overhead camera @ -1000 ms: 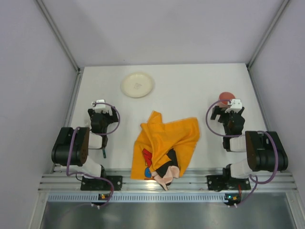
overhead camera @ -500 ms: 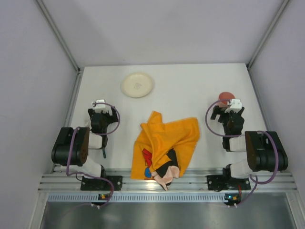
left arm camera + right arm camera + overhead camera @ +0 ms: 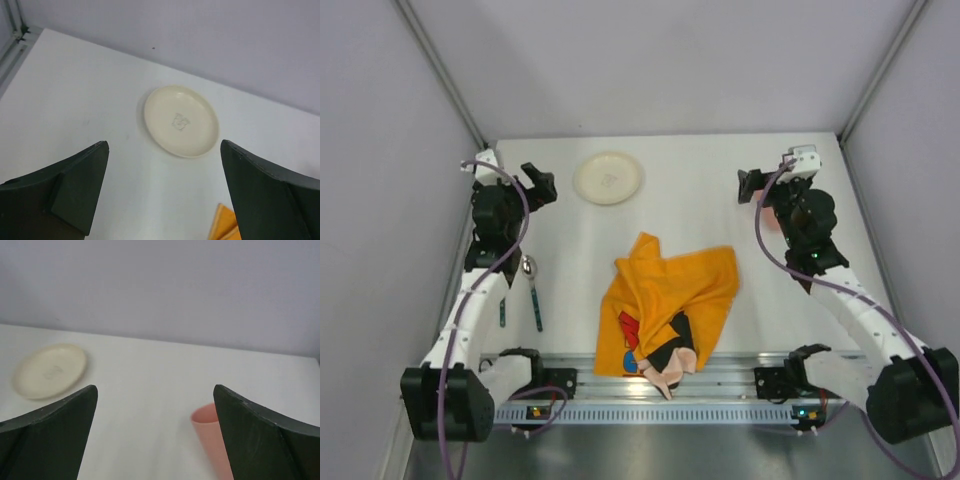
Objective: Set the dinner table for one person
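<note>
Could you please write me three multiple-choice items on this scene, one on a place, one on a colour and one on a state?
1. Where does the plate lie?
A. on the orange cloth
B. on the table, beyond the cloth and apart from it
C. at the near edge
2. What colour is the cup?
A. blue
B. pink
C. green
3. How do the left hand and right hand stand?
A. both open, holding nothing
B. both shut
C. right shut on the cup
Answers: 1 B, bare tabletop shows between plate and cloth; 2 B, the right wrist view shows it pink; 3 A, each wrist view shows a wide gap with nothing in it.
</note>
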Motion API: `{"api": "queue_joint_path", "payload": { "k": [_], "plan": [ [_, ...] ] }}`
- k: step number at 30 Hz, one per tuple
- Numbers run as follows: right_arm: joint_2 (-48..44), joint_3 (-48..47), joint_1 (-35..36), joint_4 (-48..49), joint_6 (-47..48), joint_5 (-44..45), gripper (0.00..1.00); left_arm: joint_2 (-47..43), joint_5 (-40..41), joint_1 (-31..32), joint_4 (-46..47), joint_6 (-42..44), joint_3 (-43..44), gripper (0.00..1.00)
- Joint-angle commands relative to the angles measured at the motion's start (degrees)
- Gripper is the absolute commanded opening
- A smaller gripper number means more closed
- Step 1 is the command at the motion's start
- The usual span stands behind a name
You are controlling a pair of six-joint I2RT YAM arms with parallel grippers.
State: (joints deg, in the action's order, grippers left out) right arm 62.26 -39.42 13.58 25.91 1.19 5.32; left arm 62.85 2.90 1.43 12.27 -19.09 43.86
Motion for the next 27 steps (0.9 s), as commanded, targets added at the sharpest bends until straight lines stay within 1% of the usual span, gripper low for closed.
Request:
{"api": "queue_joint_path", "payload": {
  "k": [1,2,3,4,5,6,7,8,9,10,11,12,14,16,17,18,19,21,22,23,24,26,27],
  "plan": [
    [-4.51,-7.59,6.01,-12.71,-10.99,-2.76,1.00,-2.65,-5.96,0.06,-18.09,-10.43,8.49,0.98],
    [-4.86,-8.91,5.93,-19.60,-17.82,-1.90,1.00,-1.77,-1.19,0.06,-21.21,-16.18,9.31,0.98],
    [-4.69,-10.57,5.75,-25.33,-33.64,1.41,1.00,-1.07,2.60,-0.02,-24.28,-20.50,9.23,0.98],
    [-4.34,-10.76,4.97,-30.78,-39.54,2.66,1.00,-0.28,4.99,-0.29,-26.84,-25.42,8.19,0.98],
    [-2.95,-10.24,3.48,-31.62,-41.43,-6.98,1.00,2.43,1.97,-3.94,-28.60,-28.43,7.83,0.98],
    [-2.06,-10.50,2.51,-31.89,-41.18,-10.65,1.00,4.45,-10.59,-5.46,-28.10,-27.15,8.17,0.82],
    [-1.36,-11.55,3.11,-35.11,-41.09,-11.12,1.00,6.48,-14.46,-5.65,-29.31,-26.79,11.39,0.78],
    [-1.26,-12.34,4.07,-38.27,-41.09,-8.25,1.00,8.85,-14.24,-3.74,-35.50,-26.09,13.43,0.77],
    [-1.96,-12.44,5.65,-41.44,-40.31,-7.27,1.00,9.30,-9.71,-2.06,-37.48,-23.65,15.10,0.77],
    [-3.10,-11.83,6.19,-41.99,-39.87,-6.47,1.00,9.31,-7.92,1.00,-38.54,-22.14,16.68,0.78],
    [-5.55,-11.21,6.37,-42.43,-40.12,-5.51,1.00,9.13,-6.95,1.55,-39.68,-20.91,17.14,0.78],
    [-6.70,-10.60,6.28,-43.57,-41.17,-3.41,1.00,9.22,-7.03,1.73,-42.30,-20.64,17.49,0.79],
    [-8.37,-9.97,6.28,-46.03,-41.44,-1.55,1.00,9.31,-9.91,2.17,-44.43,-20.28,16.97,0.79],
    [-7.77,-10.93,6.28,-52.78,-41.45,-1.37,1.00,8.78,-12.03,3.92,-45.41,-19.58,14.78,0.79],
    [-6.29,-11.20,6.37,-55.50,-41.45,-1.72,1.00,8.35,-11.86,7.32,-46.19,-19.49,14.07,0.79],
    [-5.40,-11.29,6.28,-60.75,-41.71,-1.89,1.00,8.17,-11.86,9.36,-46.63,-19.06,13.45,0.79],
    [-4.44,-10.95,6.37,-62.98,-41.80,-2.24,1.00,7.99,-11.34,13.90,-48.20,-19.05,12.40,0.78],
    [-2.67,-7.80,6.28,-66.24,-42.23,-5.05,1.00,7.47,-9.05,18.23,-49.45,-20.10,10.91,0.77],
    [-2.32,-6.21,6.37,-66.34,-42.76,-5.06,1.00,7.11,-8.61,21.74,-49.54,-20.80,8.46,0.77],
    [-2.06,-4.63,6.37,-66.43,-43.11,-7.67,1.00,6.33,-8.17,23.08,-49.54,-23.07,7.05,0.76],
    [-1.97,-1.92,6.28,-66.25,-43.99,-8.04,1.00,5.89,-8.00,24.22,-48.93,-23.97,5.55,0.76],
    [-1.44,0.91,6.28,-64.95,-44.26,-8.83,1.00,4.31,-7.38,26.34,-48.31,-26.60,-0.32,0.75],
    [-1.27,1.62,6.28,-64.41,-44.26,-8.84,1.00,3.78,-7.47,26.34,-47.79,-26.96,-0.35,0.75]
  ]
}}
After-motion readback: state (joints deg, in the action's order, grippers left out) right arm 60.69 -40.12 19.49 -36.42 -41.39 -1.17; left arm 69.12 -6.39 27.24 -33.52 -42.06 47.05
